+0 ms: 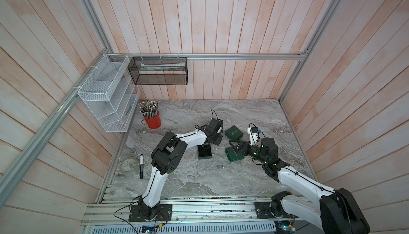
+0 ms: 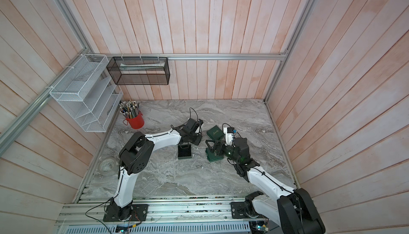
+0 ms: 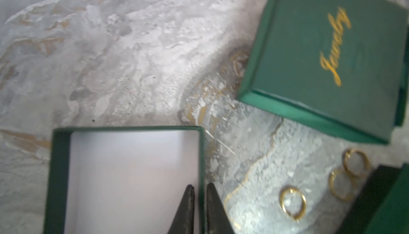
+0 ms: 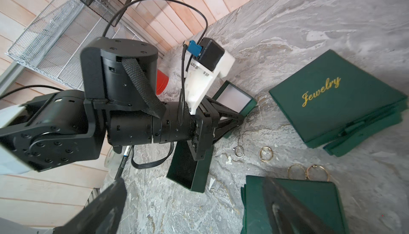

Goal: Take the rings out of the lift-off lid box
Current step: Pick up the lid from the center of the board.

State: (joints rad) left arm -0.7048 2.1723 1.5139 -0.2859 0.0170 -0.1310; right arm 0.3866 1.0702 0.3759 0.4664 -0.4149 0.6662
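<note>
**Currently: rings lie on the table, left jaws clamped on a box wall**

Left gripper [image 3: 200, 186]: the jaws are clenched on one side wall of the white-lined box half [image 3: 132, 177], with one finger inside the wall and one outside. This half sits open side up on the marble table [image 1: 199, 177].

Dark-lined box half [image 4: 188, 168]: it stands open side up on the table, close beside the left gripper.

Rings [image 3: 293, 202]: three thin gold-toned hoops lie flat on the table, outside every box. They are between the closed green box lettered "Jewelry" [image 3: 327, 51] and a second lettered green box [image 4: 292, 202]. Two of the hoops overlap just beside the second box's edge. The right wrist view also shows a pale beaded ring [image 4: 238, 151] on the table, near the dark-lined half. The top views are too coarse to show any ring.

Right gripper [image 4: 193, 184]: the jaws are spread wide and grasp nothing, and they hang over the second lettered green box.
</note>
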